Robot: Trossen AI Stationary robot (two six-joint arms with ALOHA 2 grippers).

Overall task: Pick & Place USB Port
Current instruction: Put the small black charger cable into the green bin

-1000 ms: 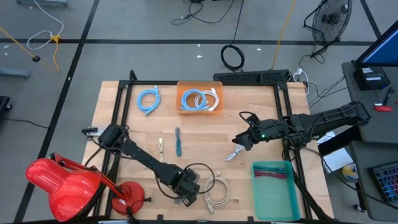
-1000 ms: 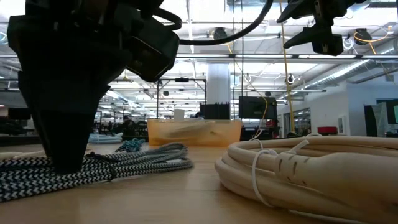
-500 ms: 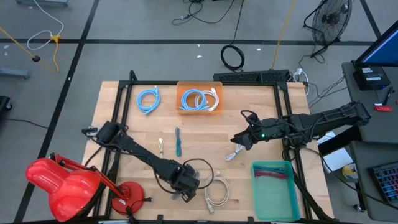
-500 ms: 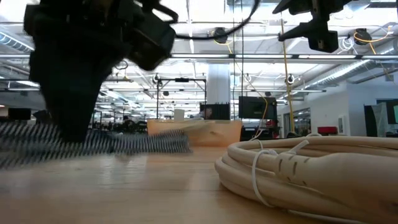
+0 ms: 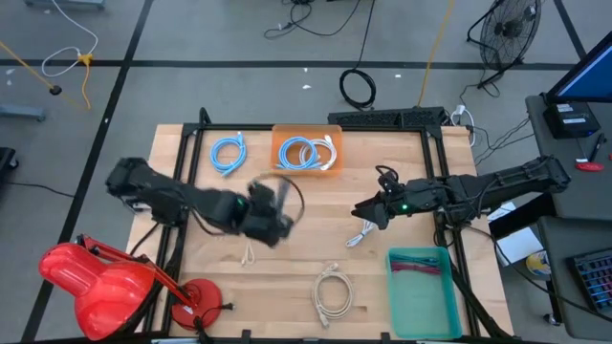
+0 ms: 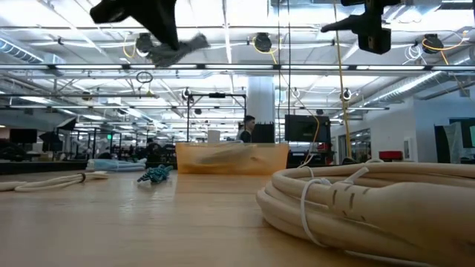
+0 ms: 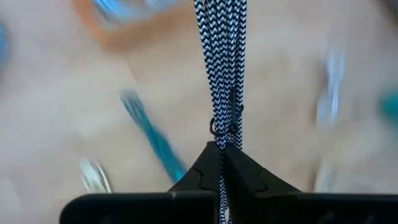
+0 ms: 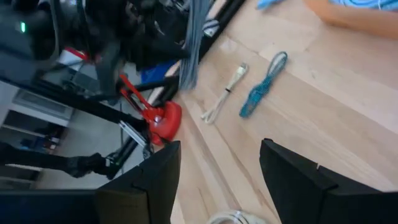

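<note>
- Left end effector (image 7: 222, 163) clamped shut on black-and-white braided cable (image 7: 221, 59), lifted clear of tabletop (image 5: 382, 277), over its middle-left part.
- Cable hanging as a bundled loop from the closed tips; blurred in high view near (image 5: 277, 196), just in front of orange bin (image 5: 307, 151).
- Right end effector (image 8: 219, 163) half open, holding nothing, raised over the right half of the tabletop, pointing toward the left arm.
- Beige cable coil (image 5: 332, 291) lying on the tabletop near the front edge, well apart from both end effectors; large in low view's foreground (image 6: 371, 204).
- Teal cable (image 8: 261, 87) and small pale cable (image 8: 225, 90) lying side by side on the wood, apart from each other, below the left arm.
- Blue coil (image 5: 229, 153) on the tabletop beside the orange bin; more coils inside the bin.
- Teal tray (image 5: 426, 296) at the front right corner, with dark items at its far end.
- White cable (image 5: 360, 232) on the tabletop just below the right end effector.
- Red lamp (image 5: 91, 282) at the front left corner.
</note>
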